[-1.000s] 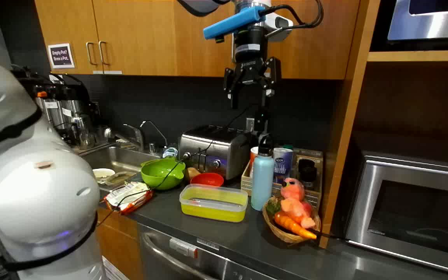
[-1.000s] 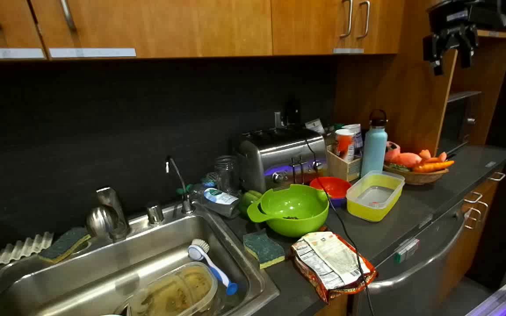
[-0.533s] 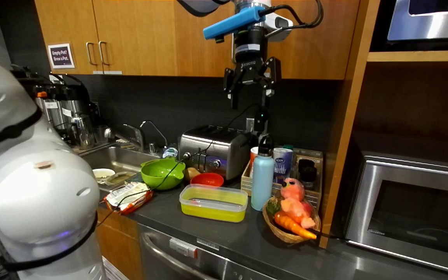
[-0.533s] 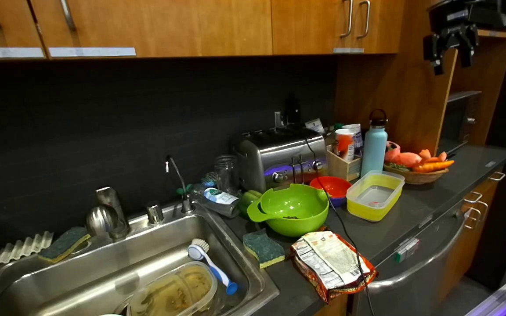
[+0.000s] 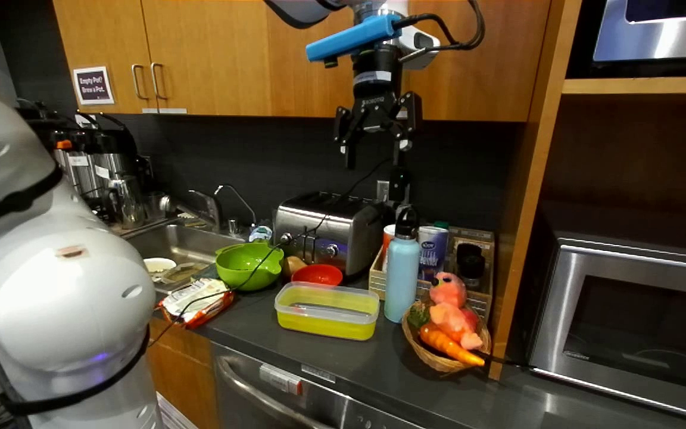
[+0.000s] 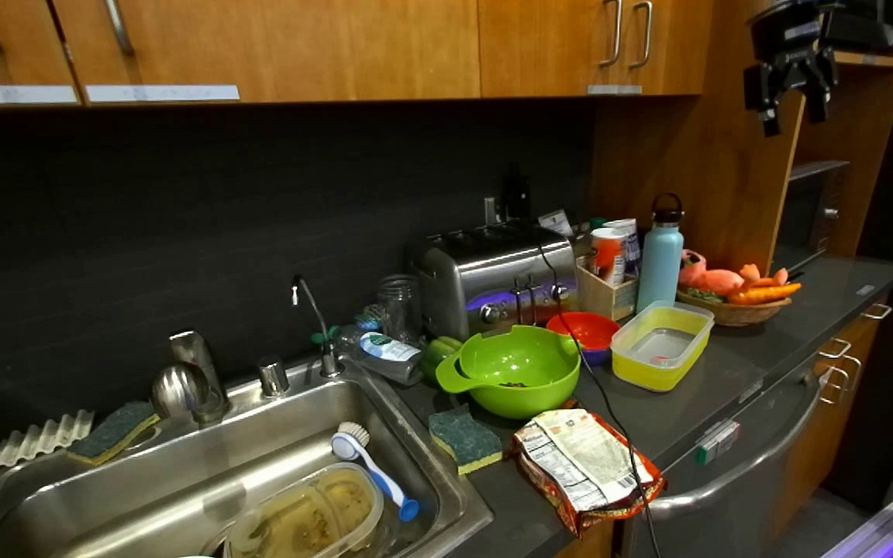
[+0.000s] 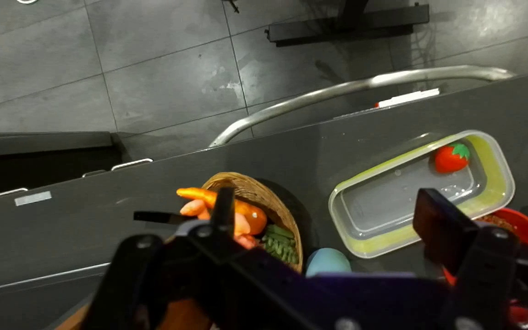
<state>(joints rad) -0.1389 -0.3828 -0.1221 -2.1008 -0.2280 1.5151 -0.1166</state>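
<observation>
My gripper (image 5: 375, 163) is open and empty, high above the counter; it also shows in an exterior view (image 6: 794, 124) and the wrist view (image 7: 327, 199). It touches nothing. Below it in the wrist view are a clear, yellow-sided container (image 7: 369, 176) with a red toy strawberry (image 7: 449, 159) inside, a blue bottle (image 7: 328, 262) and a wicker basket (image 7: 286, 208). The basket holds an orange carrot (image 5: 447, 344), a pink toy (image 5: 450, 319) and green items (image 7: 281, 243). The gripper's fingers hide part of the basket and container in the wrist view.
A toaster (image 5: 331, 229), a green bowl (image 6: 520, 387), a red bowl (image 5: 317, 275) and a wooden crate (image 6: 605, 294) stand along the wall. A red-white bag (image 6: 582, 465) lies near the sink (image 6: 206, 473). A cable crosses the counter. Cabinets (image 5: 212, 53) hang above; a microwave (image 5: 635, 322) stands aside.
The gripper stays still at first, then shifts slightly, a little leftward in both exterior views and slightly lower. It stays open. The objects on the counter have not moved.
</observation>
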